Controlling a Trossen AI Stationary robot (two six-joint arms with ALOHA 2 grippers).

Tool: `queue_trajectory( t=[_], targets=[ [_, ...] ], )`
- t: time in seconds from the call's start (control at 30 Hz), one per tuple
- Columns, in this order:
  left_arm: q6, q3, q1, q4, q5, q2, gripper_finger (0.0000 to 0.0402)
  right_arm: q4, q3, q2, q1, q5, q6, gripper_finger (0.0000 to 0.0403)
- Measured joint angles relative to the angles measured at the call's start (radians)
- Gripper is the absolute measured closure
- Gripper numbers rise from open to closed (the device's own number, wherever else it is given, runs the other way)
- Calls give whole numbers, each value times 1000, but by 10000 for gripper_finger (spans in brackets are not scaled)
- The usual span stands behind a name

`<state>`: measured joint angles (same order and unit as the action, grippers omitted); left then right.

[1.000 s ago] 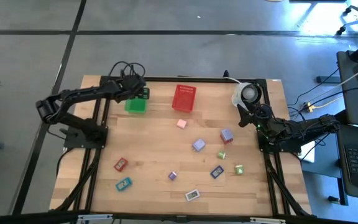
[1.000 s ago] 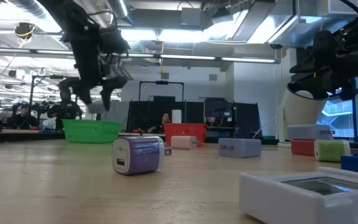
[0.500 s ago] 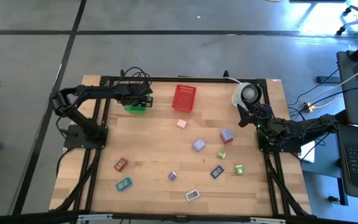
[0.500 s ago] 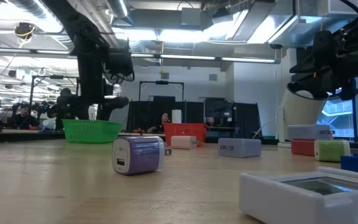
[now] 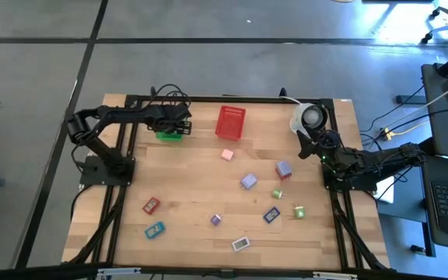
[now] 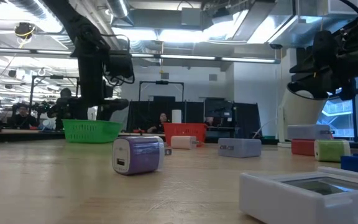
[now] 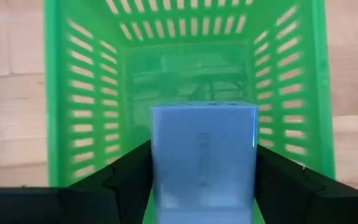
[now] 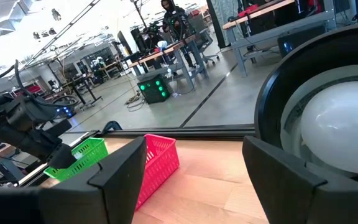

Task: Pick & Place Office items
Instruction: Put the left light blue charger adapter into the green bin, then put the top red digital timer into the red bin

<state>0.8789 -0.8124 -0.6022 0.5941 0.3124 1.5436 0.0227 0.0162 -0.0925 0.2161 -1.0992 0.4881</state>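
Two dark jointed arms with looping black cables and dark fingers [image 7: 126, 177].

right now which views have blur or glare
Low view: the white flat piece nearest the camera is soft; ceiling lights glare. Left wrist view: the blue block in the left tool is blurred over the green basket. High view: bright patch at the top right.

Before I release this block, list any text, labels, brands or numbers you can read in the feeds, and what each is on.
None can be read.
Blue block in the left gripper, over the green basket: faint marks on its face, too blurred to read.
Grey block in the low view: a dark marking, too small to read.
White flat piece: nothing legible.
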Motion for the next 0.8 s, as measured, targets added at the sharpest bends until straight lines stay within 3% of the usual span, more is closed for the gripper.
queue_trajectory(
  t=[0.37, 0.57, 0.8],
  targets=[
    [-5, -4, -2, 5, 8, -27, 145, 0, 0, 0, 0, 0, 0, 133],
    [-100, -74, -2, 9, 27, -82, 149, 0, 0, 0, 0, 0, 0, 133],
    [-162, -181, 66, 7, -109, -153, 156, 0, 0, 0, 0, 0, 0, 133]
  ],
)
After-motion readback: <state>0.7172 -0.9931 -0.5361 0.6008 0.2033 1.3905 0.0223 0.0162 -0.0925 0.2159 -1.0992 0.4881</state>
